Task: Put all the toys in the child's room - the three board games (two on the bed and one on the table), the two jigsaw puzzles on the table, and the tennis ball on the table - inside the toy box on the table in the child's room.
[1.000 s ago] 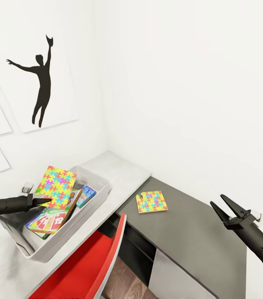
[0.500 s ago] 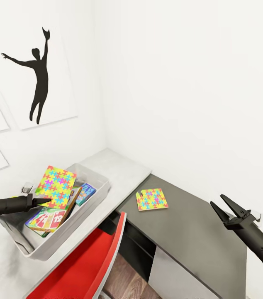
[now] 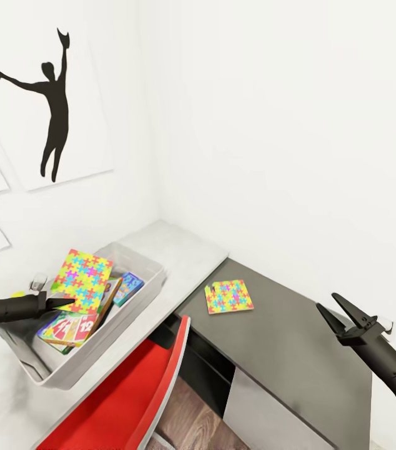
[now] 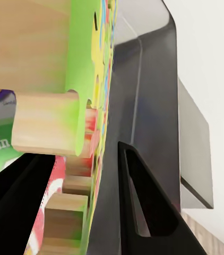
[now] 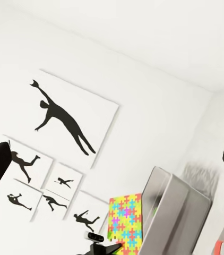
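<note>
Head view: left hand [image 3: 67, 303] apparently pinches jigsaw puzzle [image 3: 84, 280] tilted over toy box [image 3: 137, 299]; right hand [image 3: 336, 315] spread wide, empty, w/ nothing near

our left gripper [image 3: 67, 303] reaches out level with its fingers pinched on a jigsaw puzzle [image 3: 84, 280], while our right gripper [image 3: 331, 310] hangs raised, fingers spread apart.
</note>
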Motion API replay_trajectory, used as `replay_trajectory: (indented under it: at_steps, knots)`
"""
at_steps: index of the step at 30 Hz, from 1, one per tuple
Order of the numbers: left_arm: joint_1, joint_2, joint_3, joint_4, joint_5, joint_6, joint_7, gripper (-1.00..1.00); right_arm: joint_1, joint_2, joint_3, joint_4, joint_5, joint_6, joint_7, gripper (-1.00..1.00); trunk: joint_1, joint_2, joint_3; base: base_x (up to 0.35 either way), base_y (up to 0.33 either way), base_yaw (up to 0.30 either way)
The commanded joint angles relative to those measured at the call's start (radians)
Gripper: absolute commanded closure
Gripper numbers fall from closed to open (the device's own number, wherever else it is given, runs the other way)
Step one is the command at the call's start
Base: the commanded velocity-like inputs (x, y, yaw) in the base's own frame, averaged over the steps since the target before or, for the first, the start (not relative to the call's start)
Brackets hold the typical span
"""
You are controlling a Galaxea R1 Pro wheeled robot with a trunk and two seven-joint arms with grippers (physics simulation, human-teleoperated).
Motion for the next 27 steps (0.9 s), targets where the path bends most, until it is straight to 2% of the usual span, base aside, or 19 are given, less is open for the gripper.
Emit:
replay_trajectory:
  at_steps: [1, 27]
  knots:
    - [-0.001, 0.001, 0.0, 0.0, 0.004, 0.01, -0.001, 1.0, -0.001, 0.0, -0.001, 0.0, 0.001, 0.004, 0.003, -1.0, 0.0, -0.001, -0.003, 0.0, 0.0, 0.0]
    - [-0.002, 0.003, 0.004, 0.0, 0.002, 0.015, 0.014, 1.0, -0.002, -0.001, -0.004, 0.002, 0.002, -0.002, 0.003, -1.0, 0.0, -0.001, -0.042, 0.0, 0.0, 0.0]
